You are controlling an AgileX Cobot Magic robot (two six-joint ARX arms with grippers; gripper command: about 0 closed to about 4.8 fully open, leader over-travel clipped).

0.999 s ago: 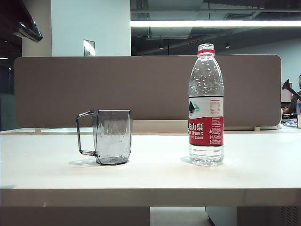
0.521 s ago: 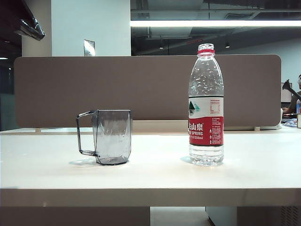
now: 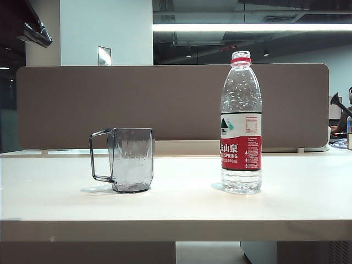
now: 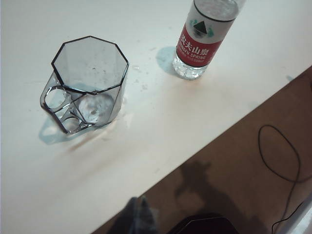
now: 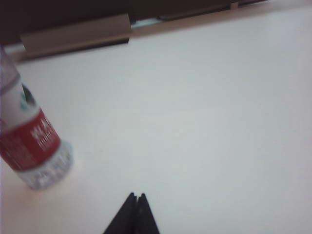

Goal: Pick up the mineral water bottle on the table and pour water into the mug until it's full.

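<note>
Right gripper point(image 5: 136, 197) fingers together, holding nothing, near the tall clear plastic red-labelled mineral water bottle point(image 5: 30, 141) (thin-walled, slippery; best gripped mid-label). Left gripper point(image 4: 138, 207): fingers together, holding nothing.

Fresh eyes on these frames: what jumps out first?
The mineral water bottle stands upright and uncapped on the right of the table, its red label loudest. Left of it, well apart, sits the smoky mug, handle pointing away from the bottle, looking empty from above. Neither arm touches anything: the right gripper hangs shut above bare tabletop near the bottle, and the left gripper shows only as a dark blur.
</note>
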